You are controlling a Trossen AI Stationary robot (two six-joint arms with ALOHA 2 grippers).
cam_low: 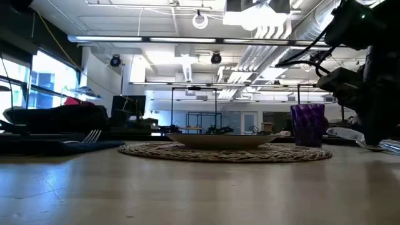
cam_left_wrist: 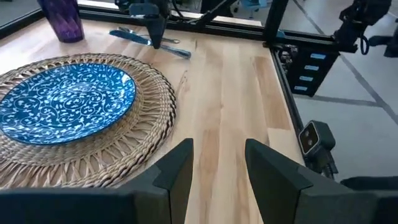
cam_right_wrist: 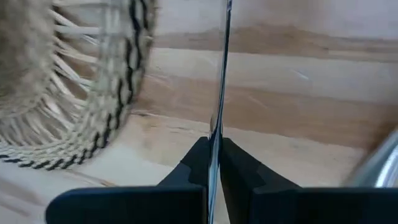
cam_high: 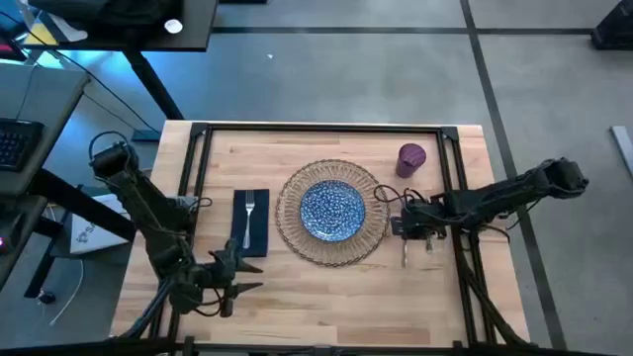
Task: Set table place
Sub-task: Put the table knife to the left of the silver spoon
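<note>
Place setting on the table (cam_high: 326,297), cutlery step in hand. The plate (cam_high: 332,210) sits centred on the round woven placemat (cam_high: 292,232). On the far side of the placemat from the right arm lies the dark napkin (cam_high: 259,242), with a fork (cam_high: 248,213) lying on it. The purple cup (cam_high: 411,158) stands beside the placemat, toward the table's far edge.

The right tool (cam_right_wrist: 214,149) is low over the bare wood just beside the placemat's rim, its fingers (cam_right_wrist: 198,158) pressed onto a thin blade-like piece of cutlery (cam_right_wrist: 221,74), probably the knife, seen edge-on. A second piece of silverware (cam_high: 405,253) lies on the wood near the placemat. The left tool (cam_left_wrist: 217,163) waits off the placemat's near side, fingers spread and empty.

Judged next move: lay the knife flat beside the placemat, parallel to the fork, and release.

Hard to make out: whether the blade already touches the wood, and what the second piece is.
</note>
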